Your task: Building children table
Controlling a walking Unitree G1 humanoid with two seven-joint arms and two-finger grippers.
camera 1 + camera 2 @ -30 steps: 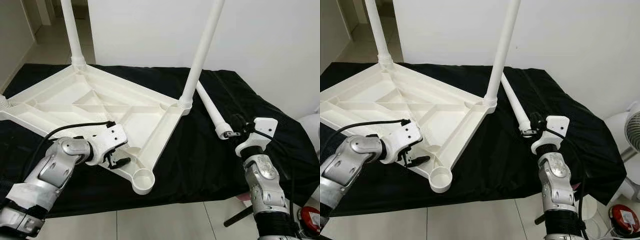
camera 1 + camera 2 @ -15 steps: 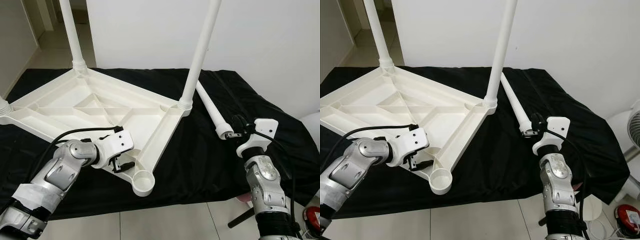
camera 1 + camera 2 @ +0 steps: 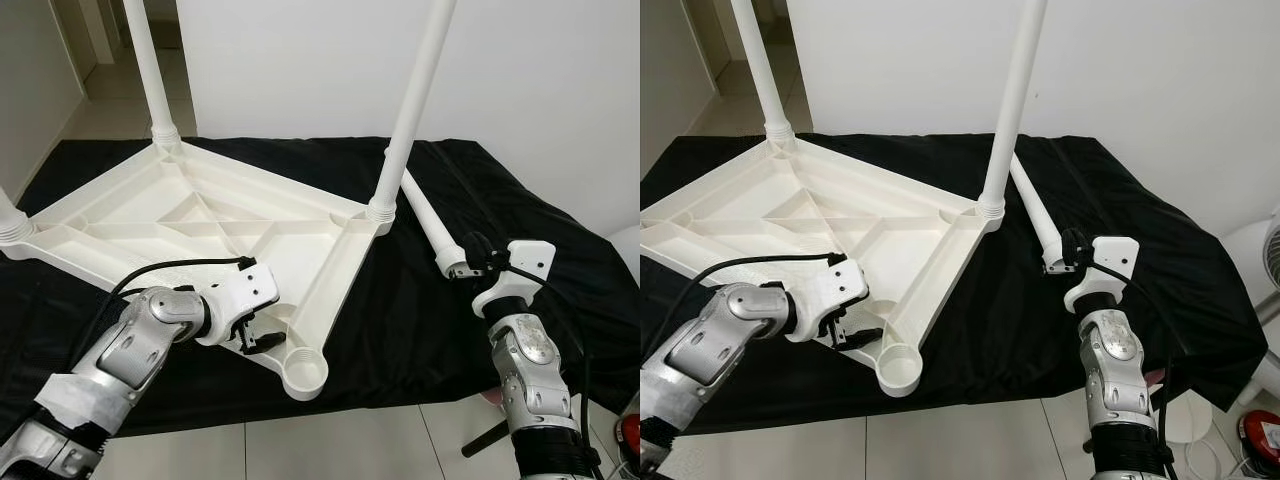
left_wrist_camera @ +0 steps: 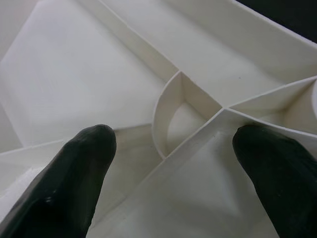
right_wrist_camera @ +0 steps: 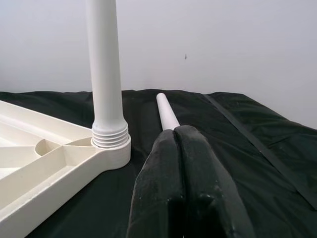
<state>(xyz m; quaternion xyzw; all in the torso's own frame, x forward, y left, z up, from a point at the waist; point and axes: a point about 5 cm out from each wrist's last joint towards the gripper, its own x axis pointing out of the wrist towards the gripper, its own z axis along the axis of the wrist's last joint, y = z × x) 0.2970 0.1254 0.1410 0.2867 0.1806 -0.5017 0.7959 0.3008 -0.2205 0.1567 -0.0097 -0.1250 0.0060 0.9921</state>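
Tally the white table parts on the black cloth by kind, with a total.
Upside-down tabletop: 1
Legs already standing in corner sockets: 3 ()
Loose leg lying on the cloth, its end below the right gripper: 1
Total: 5 parts

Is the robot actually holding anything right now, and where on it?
The right gripper is shut on nothing, above the loose table leg's near end. The left gripper is open over the tabletop, holding nothing.
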